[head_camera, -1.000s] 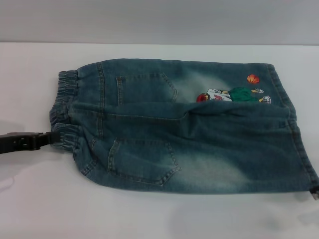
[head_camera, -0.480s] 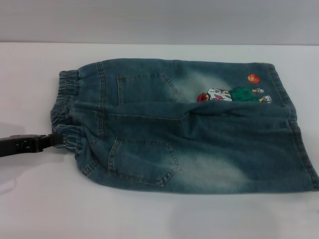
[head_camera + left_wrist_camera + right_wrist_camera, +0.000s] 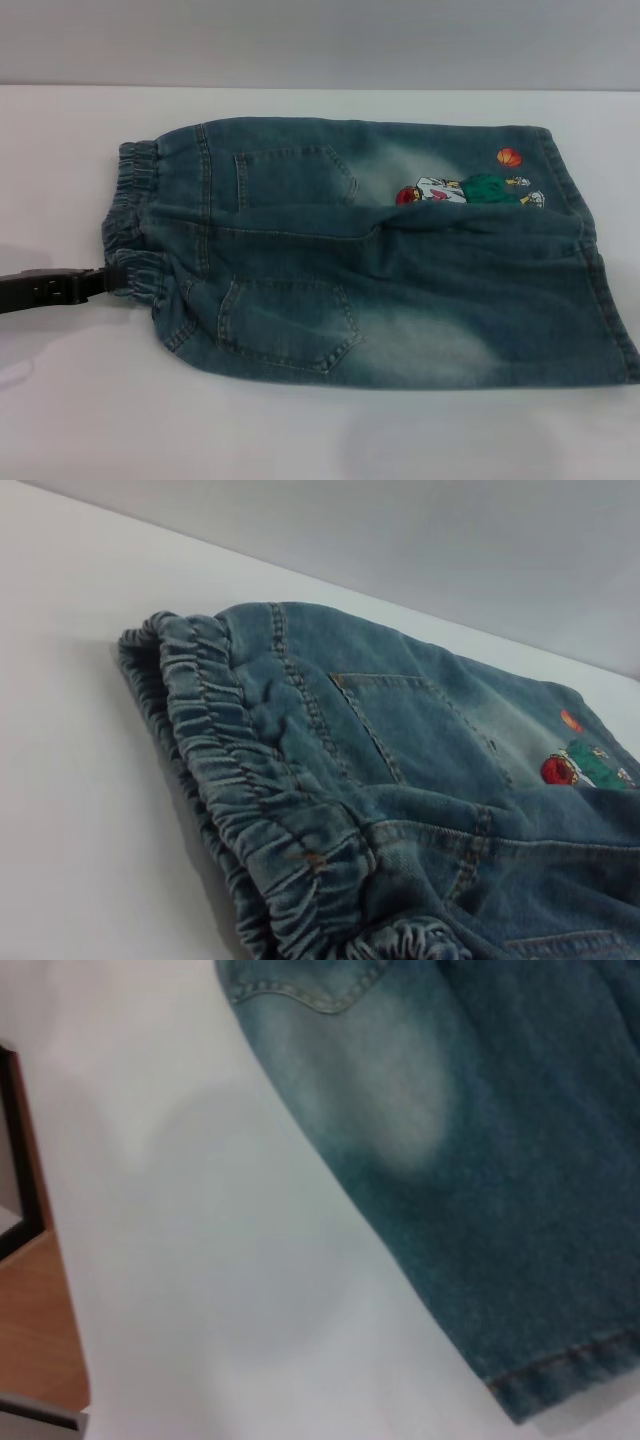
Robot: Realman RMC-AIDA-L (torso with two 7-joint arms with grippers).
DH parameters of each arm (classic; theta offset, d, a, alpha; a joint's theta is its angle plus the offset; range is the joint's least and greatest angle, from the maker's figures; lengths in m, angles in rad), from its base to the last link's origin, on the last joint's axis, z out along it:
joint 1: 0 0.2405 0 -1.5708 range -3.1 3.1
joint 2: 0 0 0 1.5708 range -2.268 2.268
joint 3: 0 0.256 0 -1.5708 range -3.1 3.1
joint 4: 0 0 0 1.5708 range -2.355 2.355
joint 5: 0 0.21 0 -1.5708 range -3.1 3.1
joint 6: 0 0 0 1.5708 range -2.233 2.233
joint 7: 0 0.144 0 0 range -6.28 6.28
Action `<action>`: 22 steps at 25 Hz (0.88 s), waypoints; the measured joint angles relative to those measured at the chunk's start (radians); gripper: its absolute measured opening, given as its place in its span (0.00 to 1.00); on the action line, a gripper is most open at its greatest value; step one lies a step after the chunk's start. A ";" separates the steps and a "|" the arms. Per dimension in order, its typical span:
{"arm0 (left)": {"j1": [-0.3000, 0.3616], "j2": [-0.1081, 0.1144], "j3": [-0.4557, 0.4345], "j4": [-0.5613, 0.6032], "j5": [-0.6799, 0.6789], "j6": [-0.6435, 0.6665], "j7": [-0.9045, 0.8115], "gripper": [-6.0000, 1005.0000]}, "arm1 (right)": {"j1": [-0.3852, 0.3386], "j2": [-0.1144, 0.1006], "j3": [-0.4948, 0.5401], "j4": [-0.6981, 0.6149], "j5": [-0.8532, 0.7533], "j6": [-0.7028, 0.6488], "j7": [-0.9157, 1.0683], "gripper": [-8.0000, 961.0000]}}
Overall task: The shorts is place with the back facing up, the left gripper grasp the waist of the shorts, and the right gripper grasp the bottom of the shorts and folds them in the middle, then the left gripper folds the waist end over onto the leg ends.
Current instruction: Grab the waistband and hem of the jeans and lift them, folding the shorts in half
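The shorts (image 3: 380, 255) are spread on the white desk (image 3: 300, 430) with the back pockets up and are not yet folded lengthwise, so that one leg is laid beside the other. The long axis is set across the head view: the waist (image 3: 135, 225) is turned toward the robot's left and the leg ends (image 3: 590, 260) toward its right, the cartoon patch (image 3: 465, 190) being seen near the far hem.

The left end effector (image 3: 95, 283) is seen low at the left edge of the head view, reaching in level with the desk. Its tip is met by the nearer corner of the gathered waist, and the band appears to be pinched there; whether the fingers are clamped on the cloth cannot be told for certain. In the left wrist view the ruffled band (image 3: 250, 800) is filled in close, which is consistent with a hold at that end.

The right end effector is not shown in any view; only the near hem (image 3: 560, 1365) and bare desk are seen from its wrist.

The next fold is judged to turn on this: the near leg must be carried across the long axis, over onto the far leg, and the left arm is the one at the waist.
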 joint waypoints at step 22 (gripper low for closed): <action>0.000 -0.006 0.000 0.000 0.000 0.009 0.000 0.04 | 0.009 0.073 -0.011 -0.067 -0.012 0.008 0.012 0.67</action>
